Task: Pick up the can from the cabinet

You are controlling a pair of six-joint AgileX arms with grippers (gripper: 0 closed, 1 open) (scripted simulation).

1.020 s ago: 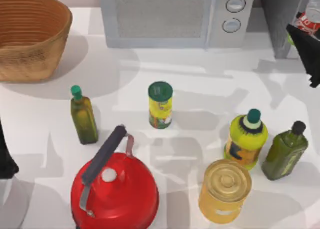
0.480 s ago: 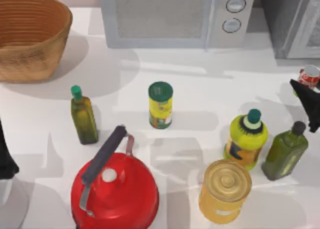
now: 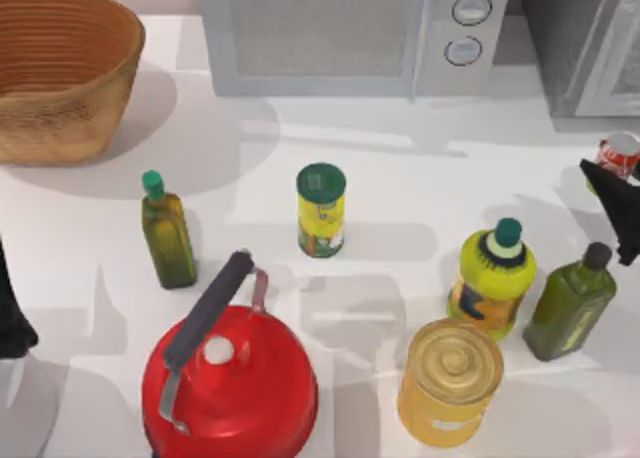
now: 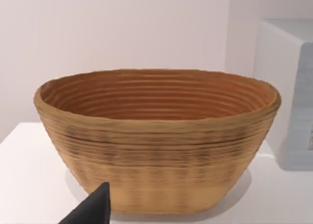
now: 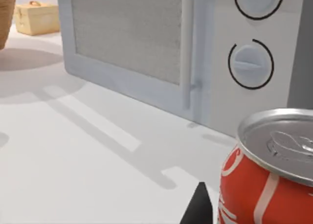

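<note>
The can (image 3: pixel 621 152), red and white with a silvery top, is at the table's right edge, in front of the grey cabinet (image 3: pixel 566 48) and outside it. My right gripper (image 3: pixel 610 181) is shut on the can, its dark body trailing toward the front. In the right wrist view the can (image 5: pixel 270 177) looms close, with one dark finger (image 5: pixel 198 210) beside it. My left arm (image 3: pixel 10 318) is parked at the table's left edge; one of its fingertips (image 4: pixel 93 210) shows before the basket.
A white two-knob microwave (image 3: pixel 350 33) stands at the back, a wicker basket (image 3: pixel 62 73) at back left. On the table: a red kettle (image 3: pixel 230 378), two olive oil bottles (image 3: pixel 167 233) (image 3: pixel 570 303), a yellow green-lidded can (image 3: pixel 321 210), a yellow bottle (image 3: pixel 492 278), a golden tin (image 3: pixel 450 380).
One second ago the can and my right gripper were up at the cabinet's opening; they have since come forward over the table's right edge. Over the last half second almost nothing moved.
</note>
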